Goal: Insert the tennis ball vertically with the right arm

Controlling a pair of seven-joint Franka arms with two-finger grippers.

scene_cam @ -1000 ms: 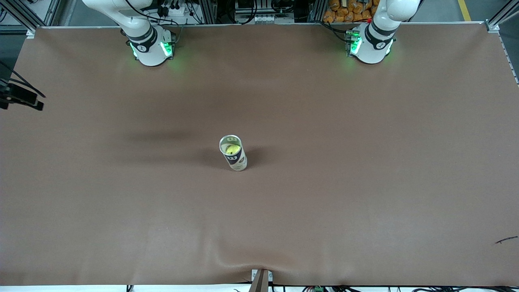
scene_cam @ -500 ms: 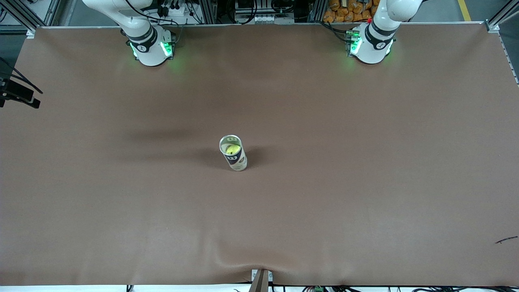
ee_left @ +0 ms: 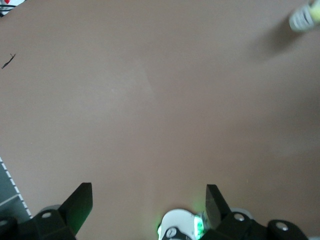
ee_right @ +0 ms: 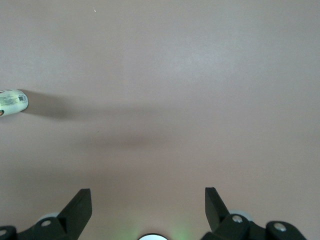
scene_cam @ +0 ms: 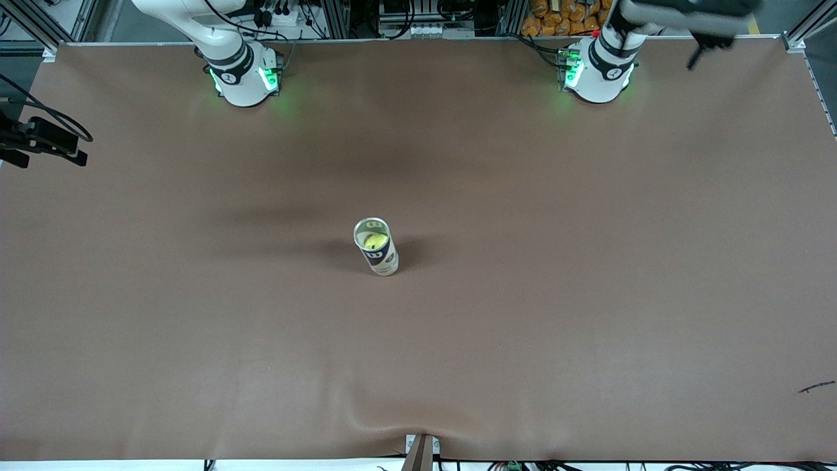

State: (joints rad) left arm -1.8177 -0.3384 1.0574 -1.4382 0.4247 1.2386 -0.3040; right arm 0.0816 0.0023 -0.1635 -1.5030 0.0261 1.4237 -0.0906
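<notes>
Clear cylindrical tube w/ black label band (scene_cam: 376,250) stands upright mid brown worktop (scene_cam: 588,261), mouth open; yellow-green tennis ball (scene_cam: 373,241) sits inside. Label bears a white logo, not legible. Right gripper (ee_right: 148,201) up over worktop at right arm's end, fingers (ee_right: 80,202) wide, empty. Left gripper (ee_left: 149,197) up over worktop near left arm's base, fingers (ee_left: 81,196) wide, empty.

right end effector (ee_right: 148,207): fingers apart, above table (ee_right: 190,75) | tube (ee_right: 12,102): mid table
</notes>
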